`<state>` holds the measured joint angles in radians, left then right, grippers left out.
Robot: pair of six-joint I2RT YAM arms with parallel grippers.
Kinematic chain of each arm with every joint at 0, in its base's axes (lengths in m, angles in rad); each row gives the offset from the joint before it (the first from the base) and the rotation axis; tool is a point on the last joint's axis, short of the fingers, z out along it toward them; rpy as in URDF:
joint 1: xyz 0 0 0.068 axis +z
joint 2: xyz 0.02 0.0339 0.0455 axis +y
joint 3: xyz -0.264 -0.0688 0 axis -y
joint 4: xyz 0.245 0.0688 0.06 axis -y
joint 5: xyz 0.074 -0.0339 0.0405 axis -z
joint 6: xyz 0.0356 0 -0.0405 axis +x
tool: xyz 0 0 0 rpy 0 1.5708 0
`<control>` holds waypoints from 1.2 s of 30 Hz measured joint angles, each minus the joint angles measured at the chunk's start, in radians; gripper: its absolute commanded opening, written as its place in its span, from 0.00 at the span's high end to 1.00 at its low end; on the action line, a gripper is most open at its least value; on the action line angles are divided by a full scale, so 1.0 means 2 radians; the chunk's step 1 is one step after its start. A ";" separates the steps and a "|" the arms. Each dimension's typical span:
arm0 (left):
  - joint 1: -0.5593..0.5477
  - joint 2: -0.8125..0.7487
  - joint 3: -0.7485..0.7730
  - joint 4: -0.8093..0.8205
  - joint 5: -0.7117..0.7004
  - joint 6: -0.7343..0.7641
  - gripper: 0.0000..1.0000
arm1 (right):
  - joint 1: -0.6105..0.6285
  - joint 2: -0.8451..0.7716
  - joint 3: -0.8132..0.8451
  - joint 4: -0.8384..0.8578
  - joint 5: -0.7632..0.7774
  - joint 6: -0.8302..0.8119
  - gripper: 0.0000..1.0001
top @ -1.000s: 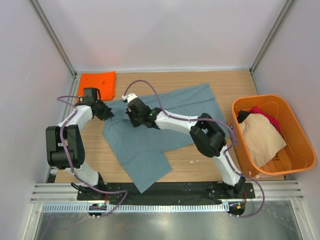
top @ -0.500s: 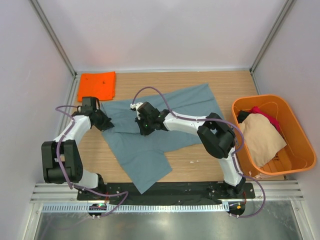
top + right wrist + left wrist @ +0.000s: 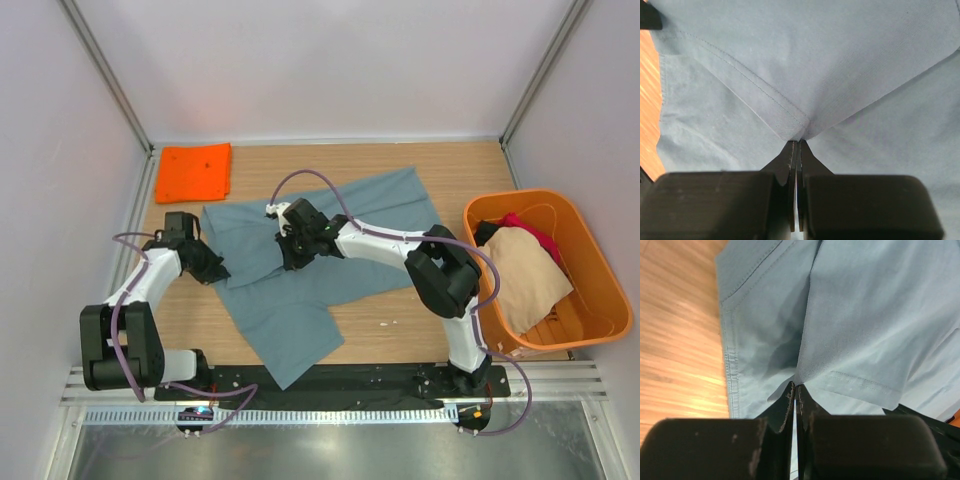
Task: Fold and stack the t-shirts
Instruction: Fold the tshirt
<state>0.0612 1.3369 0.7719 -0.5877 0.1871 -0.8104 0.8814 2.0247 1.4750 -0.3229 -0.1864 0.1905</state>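
A large grey-blue t-shirt [image 3: 330, 245] lies spread across the middle of the table. My left gripper [image 3: 213, 268] is shut on its left hem corner, and the cloth [image 3: 855, 335] rises from the fingertips in the left wrist view. My right gripper [image 3: 287, 255] is shut on another corner of the same shirt, with the hem [image 3: 805, 75] pinched at the tips. Both hold a fold of the shirt drawn over its lower layer. A folded bright orange t-shirt [image 3: 194, 170] lies flat at the back left. Beige [image 3: 520, 275], red [image 3: 535, 232] and dark shirts sit in the tub.
A rigid orange plastic tub [image 3: 600, 320] stands at the right edge of the table. White walls with metal posts close in the back and sides. Bare wood [image 3: 675, 340] shows left of the shirt.
Both grippers have moved toward the near edge with the shirt's far-left edge in them, folding that part over the shirt. The left arm's elbow has swung down and outward.
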 measured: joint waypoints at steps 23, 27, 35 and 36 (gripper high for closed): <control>0.001 -0.021 0.117 -0.057 -0.095 0.041 0.58 | -0.105 -0.031 0.006 -0.075 0.021 0.047 0.53; 0.001 0.059 0.172 -0.026 -0.080 0.043 0.60 | -0.189 -0.030 0.050 -0.078 0.081 0.075 0.52; 0.002 0.216 0.252 0.034 -0.054 0.039 0.61 | -0.301 0.072 0.197 -0.071 0.156 0.075 0.59; 0.002 0.227 0.257 0.039 -0.052 0.038 0.62 | -0.305 0.087 0.212 -0.070 0.160 0.073 0.62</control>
<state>0.0643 1.7912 1.2865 -0.5087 0.0822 -0.7345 0.2714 2.1990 1.8988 -0.4637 0.1341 0.3359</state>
